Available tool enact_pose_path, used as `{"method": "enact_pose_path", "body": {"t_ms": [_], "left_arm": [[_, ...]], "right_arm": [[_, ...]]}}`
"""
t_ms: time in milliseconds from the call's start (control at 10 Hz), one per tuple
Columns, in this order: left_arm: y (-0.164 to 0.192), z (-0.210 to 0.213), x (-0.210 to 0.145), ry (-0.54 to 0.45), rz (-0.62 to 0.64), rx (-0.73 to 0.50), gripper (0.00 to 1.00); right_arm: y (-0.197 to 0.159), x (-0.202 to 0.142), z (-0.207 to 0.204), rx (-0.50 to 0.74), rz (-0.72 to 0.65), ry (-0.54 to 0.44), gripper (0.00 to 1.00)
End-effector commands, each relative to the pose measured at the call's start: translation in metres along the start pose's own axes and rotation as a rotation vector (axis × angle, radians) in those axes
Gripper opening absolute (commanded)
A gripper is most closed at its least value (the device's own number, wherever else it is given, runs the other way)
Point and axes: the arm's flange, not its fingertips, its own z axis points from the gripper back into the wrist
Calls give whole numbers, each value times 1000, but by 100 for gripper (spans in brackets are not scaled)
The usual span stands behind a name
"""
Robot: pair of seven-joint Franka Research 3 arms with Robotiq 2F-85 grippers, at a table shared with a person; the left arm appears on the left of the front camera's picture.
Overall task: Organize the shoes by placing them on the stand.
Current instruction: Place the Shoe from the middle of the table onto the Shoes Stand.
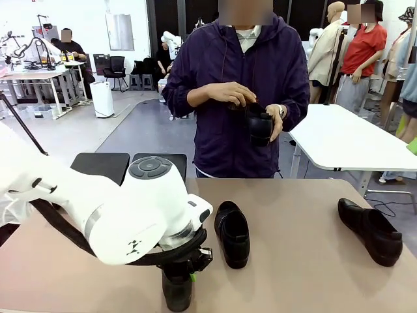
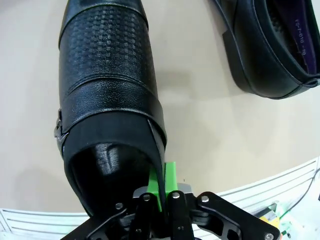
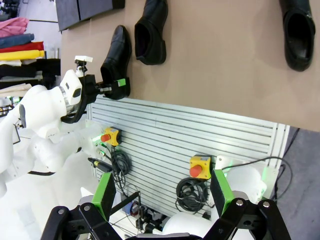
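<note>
You've got a tan table (image 1: 300,261) with three black shoes lying straight on it: the near shoe (image 1: 176,292) at your front edge, the middle shoe (image 1: 232,233) just beside it, and the right shoe (image 1: 370,231) well apart on the right side. The flat black stand (image 1: 101,166) sits at the far edge, left of centre.

Bare tan table (image 1: 293,222) lies open between the glossy black middle loafer (image 1: 232,233) and the right loafer (image 1: 369,230); the bulky white left arm (image 1: 117,215) blocks the near-left side.
</note>
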Motion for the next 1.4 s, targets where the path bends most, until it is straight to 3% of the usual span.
{"method": "enact_pose_path", "body": {"t_ms": [0, 200, 600, 700, 1000, 1200, 1300], "left_arm": [[-8, -2, 1, -13, 13, 34, 0], [-7, 15, 3, 9, -20, 40, 0], [3, 97, -2, 83, -145, -27, 0], [13, 125, -1, 83, -186, 17, 0], [57, 194, -6, 113, -397, -53, 0], [92, 225, -6, -36, -265, 3, 0], [111, 232, -2, -51, -125, 51, 0]], "right_arm": [[0, 1, 3, 16, 23, 2, 100], [0, 1, 3, 16, 23, 2, 100], [0, 1, 3, 16, 23, 2, 100], [0, 1, 3, 16, 23, 2, 100], [0, 1, 3, 16, 23, 2, 100], [0, 1, 3, 16, 23, 2, 100], [0, 1, 3, 16, 23, 2, 100]]}}
